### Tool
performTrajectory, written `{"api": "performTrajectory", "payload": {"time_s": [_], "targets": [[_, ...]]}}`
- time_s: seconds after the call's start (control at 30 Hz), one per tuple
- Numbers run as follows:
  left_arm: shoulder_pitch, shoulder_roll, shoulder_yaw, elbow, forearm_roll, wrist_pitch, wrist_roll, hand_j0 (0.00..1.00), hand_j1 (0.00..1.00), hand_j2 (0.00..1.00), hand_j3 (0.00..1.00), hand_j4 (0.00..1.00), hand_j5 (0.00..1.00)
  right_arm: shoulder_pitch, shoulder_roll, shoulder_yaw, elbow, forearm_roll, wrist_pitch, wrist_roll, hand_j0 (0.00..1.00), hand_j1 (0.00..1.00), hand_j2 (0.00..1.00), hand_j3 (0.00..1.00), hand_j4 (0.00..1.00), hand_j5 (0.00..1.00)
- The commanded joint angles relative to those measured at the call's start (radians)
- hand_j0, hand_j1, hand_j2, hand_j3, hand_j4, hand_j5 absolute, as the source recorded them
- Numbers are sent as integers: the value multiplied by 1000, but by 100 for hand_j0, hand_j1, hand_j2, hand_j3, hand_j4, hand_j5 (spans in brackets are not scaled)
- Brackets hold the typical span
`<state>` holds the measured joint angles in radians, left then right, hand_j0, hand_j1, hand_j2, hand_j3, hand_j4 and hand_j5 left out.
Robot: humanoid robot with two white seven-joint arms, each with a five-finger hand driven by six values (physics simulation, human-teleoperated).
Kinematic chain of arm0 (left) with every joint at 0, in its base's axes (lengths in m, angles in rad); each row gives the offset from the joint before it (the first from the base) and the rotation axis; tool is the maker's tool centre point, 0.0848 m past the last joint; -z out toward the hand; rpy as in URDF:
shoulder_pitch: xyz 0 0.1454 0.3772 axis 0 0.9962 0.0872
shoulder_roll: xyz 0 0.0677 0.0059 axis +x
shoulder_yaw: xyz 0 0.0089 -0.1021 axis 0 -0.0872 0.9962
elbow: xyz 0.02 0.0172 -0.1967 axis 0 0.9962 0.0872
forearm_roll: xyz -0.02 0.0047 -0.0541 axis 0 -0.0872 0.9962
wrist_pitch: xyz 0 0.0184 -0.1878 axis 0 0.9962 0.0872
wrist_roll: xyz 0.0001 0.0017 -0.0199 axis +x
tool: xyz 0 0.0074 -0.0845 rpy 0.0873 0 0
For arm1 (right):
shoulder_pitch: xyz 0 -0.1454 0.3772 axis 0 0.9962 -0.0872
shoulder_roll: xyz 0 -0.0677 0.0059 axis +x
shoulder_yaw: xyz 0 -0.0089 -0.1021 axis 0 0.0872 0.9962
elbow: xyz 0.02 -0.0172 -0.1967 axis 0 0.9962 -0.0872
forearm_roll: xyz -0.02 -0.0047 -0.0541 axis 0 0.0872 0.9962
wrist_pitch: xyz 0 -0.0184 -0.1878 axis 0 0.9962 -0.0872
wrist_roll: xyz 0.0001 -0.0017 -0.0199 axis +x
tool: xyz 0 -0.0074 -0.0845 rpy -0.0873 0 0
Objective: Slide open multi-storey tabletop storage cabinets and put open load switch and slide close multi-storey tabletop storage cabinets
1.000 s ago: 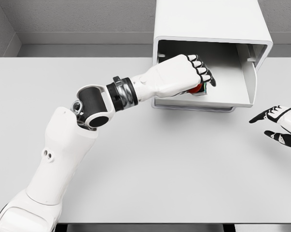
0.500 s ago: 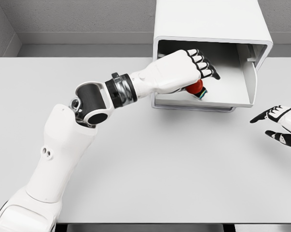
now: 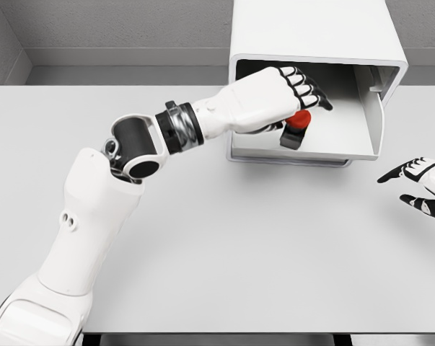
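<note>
Red-topped load switch (image 3: 297,127) in drawer (image 3: 347,144), partly hidden by left hand (image 3: 264,101).

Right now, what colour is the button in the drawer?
Red, on a dark base: button, head view.

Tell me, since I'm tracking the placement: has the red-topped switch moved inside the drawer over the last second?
Yes. Against the drawer's front lip, the switch now stands upright, further in.

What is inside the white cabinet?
A switch with a red top sits in the open cabinet, and the left hand reaches in just above it. The hand hides the back left corner.
</note>
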<state>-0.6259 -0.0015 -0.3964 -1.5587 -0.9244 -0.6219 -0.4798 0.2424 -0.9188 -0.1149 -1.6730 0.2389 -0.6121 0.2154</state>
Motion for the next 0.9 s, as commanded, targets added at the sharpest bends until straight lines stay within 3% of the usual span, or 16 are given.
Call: {"api": "performTrajectory", "payload": {"time_s": [0.0,0.23,0.3,0.5,0.77,0.87], "targets": [[0,2,7,12,-31,11,7,81,81,81,81,81,81,0,-2,0,6,-7,1,-1,65,65,65,65,65,65],[6,2,16,-15,-28,11,7,85,85,85,85,85,85,-3,2,1,-11,-7,1,-1,65,65,65,65,65,65],[12,2,28,-38,-27,11,7,90,90,90,90,90,90,0,0,4,-13,-10,1,-1,65,65,65,65,65,65],[21,2,39,-98,-21,11,9,94,94,94,94,94,94,2,2,58,-76,-27,1,-4,65,65,65,65,65,65],[103,2,41,-242,44,11,9,97,97,97,97,97,97,-2,3,77,-94,-29,1,-4,65,65,65,65,65,65],[106,2,47,-244,111,11,10,100,100,100,100,100,100,-8,6,83,-94,-29,1,-4,65,65,65,65,65,65]]}}
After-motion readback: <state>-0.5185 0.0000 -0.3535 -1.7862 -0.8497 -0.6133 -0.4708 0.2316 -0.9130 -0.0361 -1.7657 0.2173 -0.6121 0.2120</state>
